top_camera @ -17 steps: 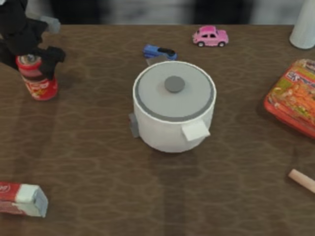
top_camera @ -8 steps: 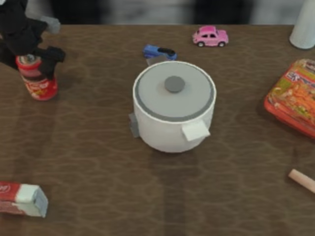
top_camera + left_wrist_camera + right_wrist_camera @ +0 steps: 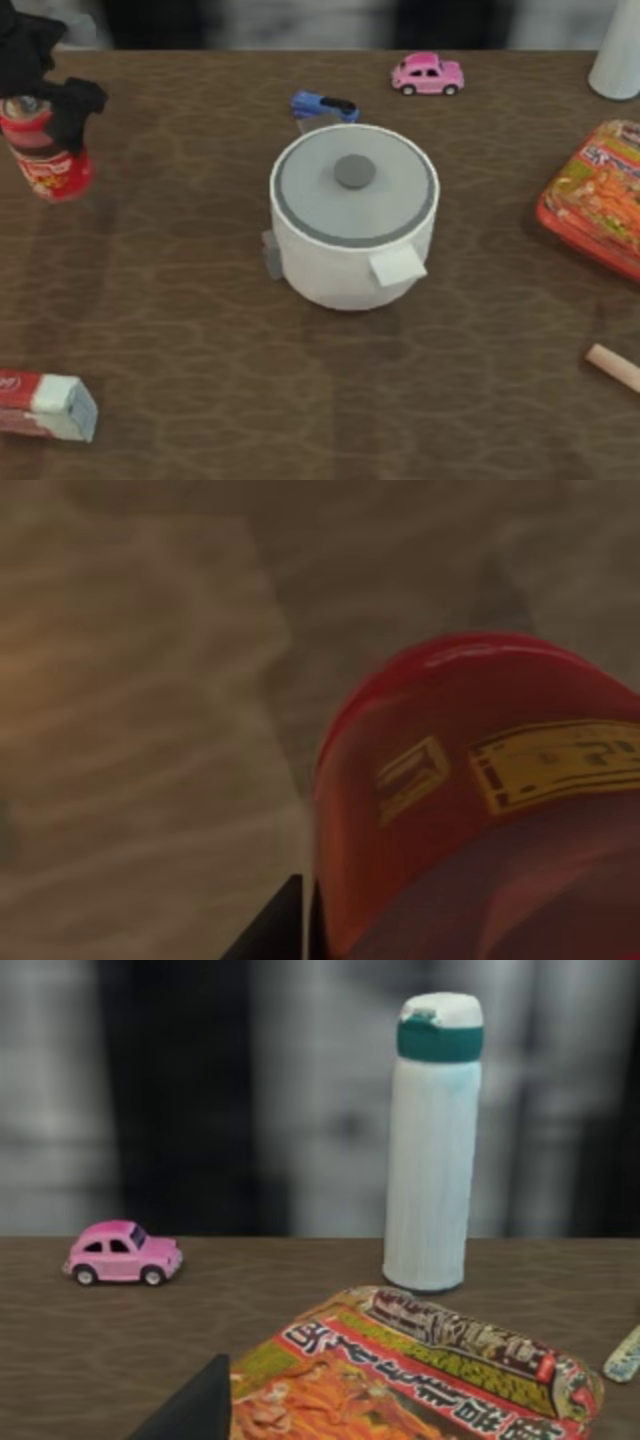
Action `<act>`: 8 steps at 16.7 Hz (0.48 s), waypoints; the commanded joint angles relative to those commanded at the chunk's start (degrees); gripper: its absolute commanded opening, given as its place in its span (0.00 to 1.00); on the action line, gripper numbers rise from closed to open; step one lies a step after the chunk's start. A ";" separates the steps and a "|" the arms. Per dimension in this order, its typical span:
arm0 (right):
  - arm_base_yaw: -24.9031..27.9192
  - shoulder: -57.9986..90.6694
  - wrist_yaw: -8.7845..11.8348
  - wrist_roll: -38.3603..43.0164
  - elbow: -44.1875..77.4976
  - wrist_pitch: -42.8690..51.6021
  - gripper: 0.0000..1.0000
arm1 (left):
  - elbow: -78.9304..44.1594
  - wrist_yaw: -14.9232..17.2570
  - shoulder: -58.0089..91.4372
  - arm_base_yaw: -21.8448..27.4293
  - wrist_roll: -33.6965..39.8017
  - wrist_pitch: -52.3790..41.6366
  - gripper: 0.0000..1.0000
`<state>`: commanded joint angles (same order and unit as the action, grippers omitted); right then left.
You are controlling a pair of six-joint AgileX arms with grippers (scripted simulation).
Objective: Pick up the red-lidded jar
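Note:
The red-lidded jar (image 3: 50, 170) is at the table's far left edge, tilted slightly, its red lid (image 3: 24, 110) on top and a red label with pale print below. My left gripper (image 3: 40, 118) is shut on the jar's upper part, with one black finger (image 3: 82, 103) on the jar's right side. The jar looks raised off the table. In the left wrist view the jar (image 3: 470, 780) fills the lower right, and a dark finger (image 3: 275, 932) lies against its side. My right arm is out of the top view; only a dark edge of the right gripper (image 3: 198, 1408) shows.
A big white pot with a grey lid (image 3: 353, 215) stands mid-table. Behind it are a blue toy (image 3: 325, 106) and a pink car (image 3: 428, 73). At the right are a white bottle (image 3: 617, 50), an orange packet (image 3: 598, 195) and a pale stick (image 3: 612, 366). A red-and-white box (image 3: 45, 403) lies at the front left.
My left gripper has carried the jar further left and upward from where it stood. The jar now sits nearer the table's left edge. Nothing else has moved.

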<state>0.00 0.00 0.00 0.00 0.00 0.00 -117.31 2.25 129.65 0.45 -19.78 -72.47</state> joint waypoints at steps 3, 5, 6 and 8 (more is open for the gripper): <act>0.00 0.00 0.00 0.00 0.00 0.00 1.00 | 8.25 -0.10 -8.81 -0.49 0.06 -0.76 0.00; 0.00 0.00 0.00 0.00 0.00 0.00 1.00 | 11.08 -0.14 -11.70 -0.70 0.08 -1.13 0.00; 0.00 0.00 0.00 0.00 0.00 0.00 1.00 | 11.60 -0.15 -12.24 -0.74 0.08 -1.21 0.00; 0.00 0.00 0.00 0.00 0.00 0.00 1.00 | 11.64 -0.15 -12.28 -0.74 0.08 -1.22 0.00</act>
<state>0.00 0.00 0.00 0.00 0.00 0.00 -105.67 2.10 117.37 -0.30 -19.70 -73.69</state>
